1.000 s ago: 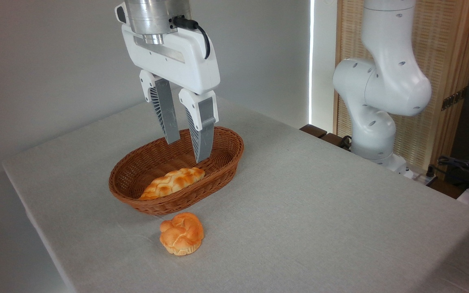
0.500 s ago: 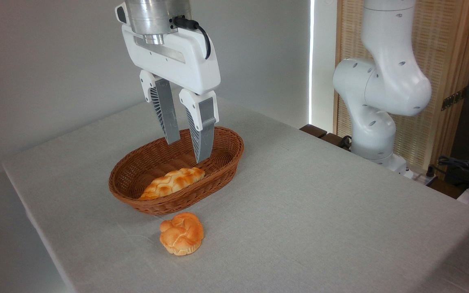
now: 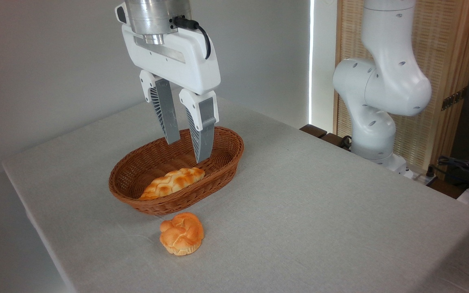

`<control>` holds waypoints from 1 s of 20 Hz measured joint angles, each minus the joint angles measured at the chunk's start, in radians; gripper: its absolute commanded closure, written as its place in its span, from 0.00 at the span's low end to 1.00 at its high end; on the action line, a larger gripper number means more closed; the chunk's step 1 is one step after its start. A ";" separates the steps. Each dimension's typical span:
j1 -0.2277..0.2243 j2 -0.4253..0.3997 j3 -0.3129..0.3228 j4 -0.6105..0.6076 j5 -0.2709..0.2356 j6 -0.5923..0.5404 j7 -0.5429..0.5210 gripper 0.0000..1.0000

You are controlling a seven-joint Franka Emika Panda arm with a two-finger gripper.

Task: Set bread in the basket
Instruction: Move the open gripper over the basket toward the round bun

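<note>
With the gripper (image 3: 187, 151) held open and empty above the basket (image 3: 230, 156), the bread (image 3: 182, 233) near the worktop's front edge may be knocked aside if approached off-centre.

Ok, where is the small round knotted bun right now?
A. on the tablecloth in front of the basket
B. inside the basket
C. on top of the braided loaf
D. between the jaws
A: the bun sits on the tablecloth, just outside the basket rim, untouched.
</note>
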 measured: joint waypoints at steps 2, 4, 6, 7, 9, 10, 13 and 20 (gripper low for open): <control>0.001 0.000 0.000 0.000 0.000 0.000 0.000 0.00; 0.001 0.002 0.000 -0.001 0.000 0.000 0.000 0.00; 0.001 0.003 0.000 -0.006 0.000 0.000 0.000 0.00; 0.001 0.004 0.000 -0.009 0.000 0.000 0.000 0.00; 0.000 0.014 0.000 -0.013 0.000 0.000 0.000 0.00; 0.000 0.021 -0.001 -0.014 0.000 0.000 0.000 0.00; 0.000 0.030 -0.001 -0.014 0.000 0.000 0.000 0.00; 0.001 0.027 -0.001 -0.029 0.000 -0.001 0.000 0.00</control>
